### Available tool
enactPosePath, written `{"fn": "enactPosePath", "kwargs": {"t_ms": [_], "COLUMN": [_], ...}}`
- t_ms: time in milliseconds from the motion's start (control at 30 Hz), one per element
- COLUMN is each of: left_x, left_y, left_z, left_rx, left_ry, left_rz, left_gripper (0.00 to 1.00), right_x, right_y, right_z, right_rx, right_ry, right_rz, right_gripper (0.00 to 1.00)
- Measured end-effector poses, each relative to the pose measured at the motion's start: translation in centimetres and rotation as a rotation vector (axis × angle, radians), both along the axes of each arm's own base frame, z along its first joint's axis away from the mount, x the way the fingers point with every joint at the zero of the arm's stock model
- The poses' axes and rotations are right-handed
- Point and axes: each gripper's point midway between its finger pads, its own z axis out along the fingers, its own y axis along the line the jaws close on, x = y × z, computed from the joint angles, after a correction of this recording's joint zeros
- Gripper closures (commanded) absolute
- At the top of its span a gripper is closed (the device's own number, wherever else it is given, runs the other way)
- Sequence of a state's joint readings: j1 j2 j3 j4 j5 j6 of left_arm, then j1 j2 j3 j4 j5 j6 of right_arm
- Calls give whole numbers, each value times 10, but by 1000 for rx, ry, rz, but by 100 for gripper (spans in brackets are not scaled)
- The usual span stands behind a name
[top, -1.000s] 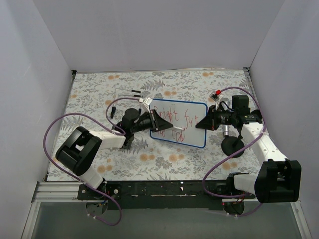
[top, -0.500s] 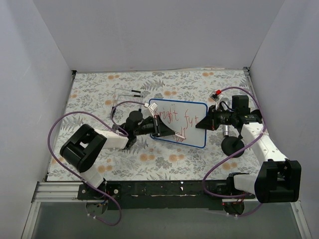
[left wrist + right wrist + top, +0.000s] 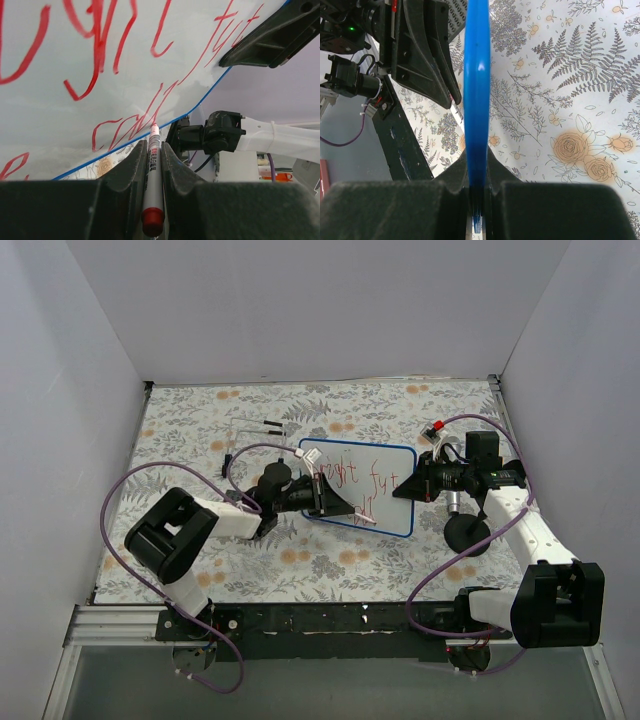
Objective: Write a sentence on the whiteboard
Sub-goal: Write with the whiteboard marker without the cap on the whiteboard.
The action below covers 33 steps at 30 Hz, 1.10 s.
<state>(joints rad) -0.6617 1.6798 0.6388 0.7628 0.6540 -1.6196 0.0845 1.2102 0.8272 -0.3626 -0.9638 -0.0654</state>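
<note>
The whiteboard [image 3: 392,515], white with a blue rim, is held up above the middle of the floral cloth. My right gripper [image 3: 408,487] is shut on its right edge. In the right wrist view the rim [image 3: 477,75] runs edge-on between the jaws of that gripper [image 3: 477,160]. The sentence [image 3: 368,480] is red handwriting in two lines [image 3: 100,55]. My left gripper [image 3: 345,507] is shut on a red marker [image 3: 152,175]. The marker's tip touches the whiteboard [image 3: 50,115] at the lower line, close to the near rim, just ahead of the left gripper [image 3: 153,146].
Small dark sticks [image 3: 272,425] lie on the cloth behind the board. A red-tipped piece [image 3: 437,429], a silver cylinder [image 3: 452,502] and a black round object [image 3: 466,532] sit by the right arm. White walls close in three sides.
My left gripper has moved right and nearer along the board with the marker, and the lower red line has grown. The right gripper and the board have stayed put.
</note>
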Motion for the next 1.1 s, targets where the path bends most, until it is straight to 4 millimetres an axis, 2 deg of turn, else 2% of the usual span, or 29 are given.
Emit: {"fn": "enactPosePath", "kwargs": {"t_ms": [200, 400, 667, 767, 867, 1100], "left_x": [9, 10, -4, -10, -17, -29], "left_y": [-7, -7, 12, 19, 27, 42], "left_z": [18, 27, 71, 80, 75, 48], "left_rx": [-38, -58, -103, -112, -102, -52], "left_ry": [-30, -42, -143, -175, -177, -136], "left_rz": [5, 15, 44, 55, 66, 98], "left_gripper": [100, 100, 100, 100, 100, 100], "right_x": [0, 0, -2, -2, -2, -3], "right_y": [0, 0, 0, 1, 0, 0], "right_z": [0, 0, -1, -1, -1, 0], "right_rx": [0, 1, 4, 6, 6, 5], "right_ry": [1, 2, 8, 11, 10, 9], "right_rz": [0, -1, 2, 2, 2, 1], "right_gripper": [99, 99, 99, 99, 99, 99]}}
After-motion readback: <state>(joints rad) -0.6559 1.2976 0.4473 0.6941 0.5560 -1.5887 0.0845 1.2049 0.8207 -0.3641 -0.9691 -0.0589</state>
